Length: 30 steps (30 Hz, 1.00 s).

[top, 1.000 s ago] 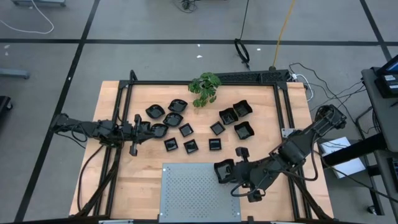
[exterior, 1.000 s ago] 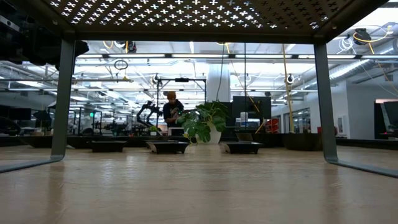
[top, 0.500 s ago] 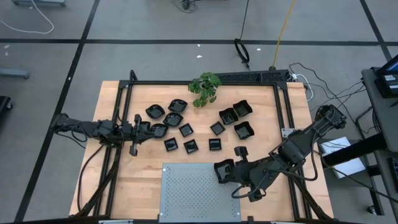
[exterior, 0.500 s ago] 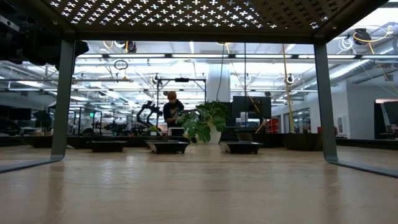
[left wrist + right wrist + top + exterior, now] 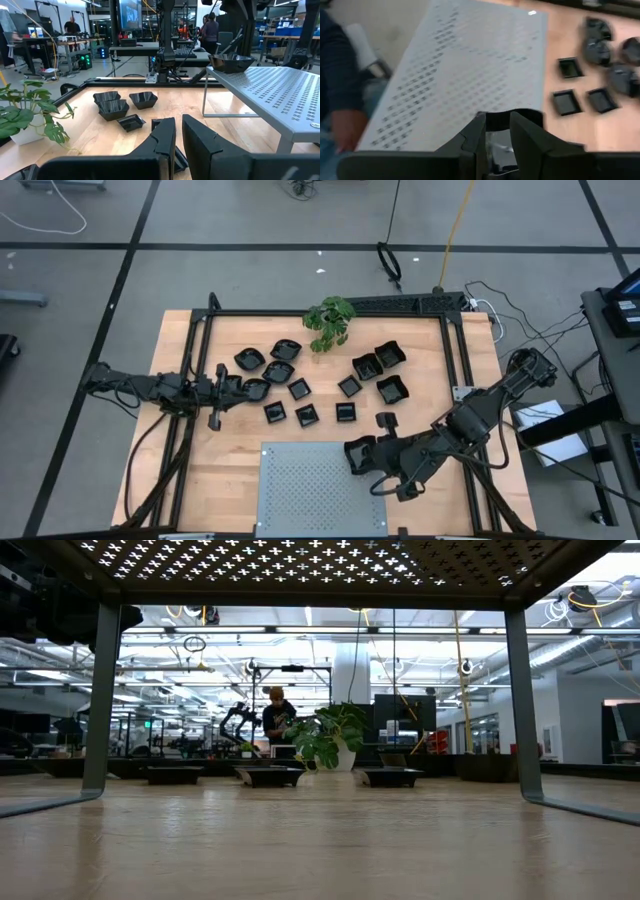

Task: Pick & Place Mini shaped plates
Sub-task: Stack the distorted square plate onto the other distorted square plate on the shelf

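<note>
Right claw (image 5: 358,457) is part open around a black plate (image 5: 357,450) on the perforated panel (image 5: 320,485)

You have the mini shaped plates (image 5: 300,389) scattered upright across the far half of the wooden table, all small, glossy, black and shallow. 5 rounded or polygonal ones (image 5: 249,359) cluster toward the left, beside the plant. 3 deeper square ones (image 5: 392,389) sit close together toward the right. A loose row of small square dishes (image 5: 307,415) lies nearest the grey panel. 1 more plate (image 5: 359,454) is tilted at the panel's right edge, between the right gripper's parted fingers.
</note>
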{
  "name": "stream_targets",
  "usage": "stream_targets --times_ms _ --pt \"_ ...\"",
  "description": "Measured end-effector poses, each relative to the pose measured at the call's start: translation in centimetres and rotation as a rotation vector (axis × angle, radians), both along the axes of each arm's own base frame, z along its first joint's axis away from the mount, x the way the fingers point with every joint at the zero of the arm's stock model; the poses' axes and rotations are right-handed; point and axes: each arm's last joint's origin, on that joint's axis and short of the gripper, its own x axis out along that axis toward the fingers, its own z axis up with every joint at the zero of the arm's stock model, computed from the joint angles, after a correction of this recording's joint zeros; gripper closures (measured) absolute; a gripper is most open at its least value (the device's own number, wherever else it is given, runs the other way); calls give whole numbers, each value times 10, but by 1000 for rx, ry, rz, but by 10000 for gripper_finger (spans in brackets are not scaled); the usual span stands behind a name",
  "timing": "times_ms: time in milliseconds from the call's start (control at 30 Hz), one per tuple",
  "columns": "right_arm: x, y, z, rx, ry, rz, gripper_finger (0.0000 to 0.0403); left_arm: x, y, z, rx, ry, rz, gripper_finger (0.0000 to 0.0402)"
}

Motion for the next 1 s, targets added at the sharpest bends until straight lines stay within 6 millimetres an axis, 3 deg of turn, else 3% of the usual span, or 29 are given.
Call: stream_targets --times_ms 167,333,533,700,833,1000 --pt "3 -10 0 -60 -25 -117 315 0 0 0 0 0 0 366" --pt "0 -35 3 -136 -31 -319 269 0 0 0 0 0 0 366" --pt "-21 -74 6 -271 31 -587 196 0 0 0 0 0 0 366" --pt "-42 -99 3 -320 35 -811 169 0 0 0 0 0 0 366" --pt "-56 -121 -10 -239 -7 -1024 171 0 0 0 0 0 0 366" --pt "-68 -155 -46 -117 192 -1206 173 0 0 0 0 0 0 366"
